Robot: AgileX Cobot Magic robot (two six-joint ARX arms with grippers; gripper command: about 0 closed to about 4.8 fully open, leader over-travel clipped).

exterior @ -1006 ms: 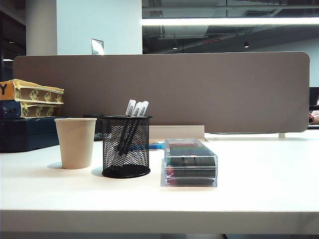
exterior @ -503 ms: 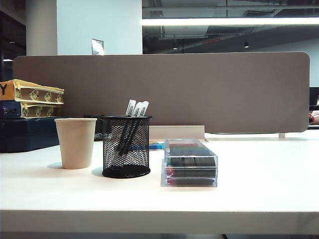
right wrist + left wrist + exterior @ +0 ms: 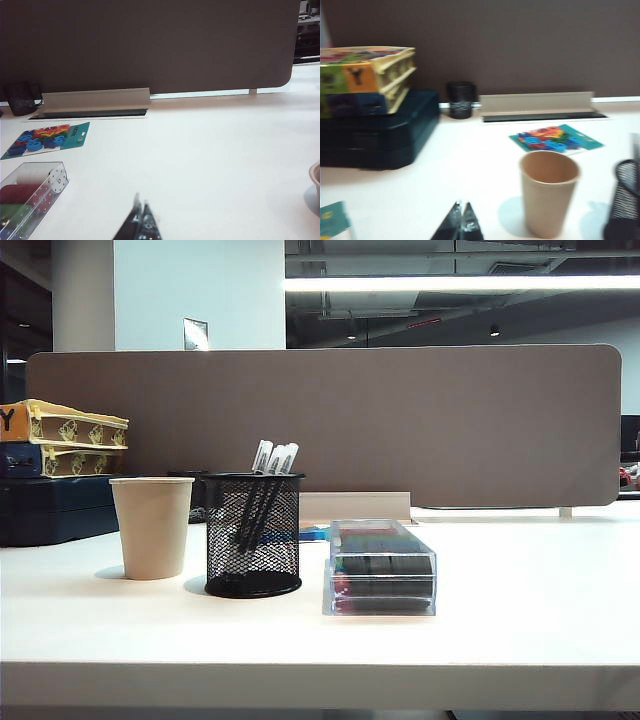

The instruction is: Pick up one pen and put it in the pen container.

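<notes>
The pen container (image 3: 253, 535), a black wire-mesh cup, stands on the white table (image 3: 520, 630) left of the middle. Three black pens with whitish ends (image 3: 275, 458) lean inside it, and I cannot tell the pen apart from the others. No gripper shows in the exterior view. In the left wrist view my left gripper (image 3: 463, 203) is shut and holds nothing, well above the table, with the pen container (image 3: 626, 200) at the frame's edge. In the right wrist view my right gripper (image 3: 141, 197) is shut and holds nothing, over bare table.
A beige paper cup (image 3: 152, 525) stands left of the mesh cup and a clear plastic box (image 3: 381, 567) right of it. Stacked boxes on a dark case (image 3: 60, 505) sit at the far left. A brown divider panel (image 3: 400, 420) closes the back. A colourful card (image 3: 47, 137) lies near it.
</notes>
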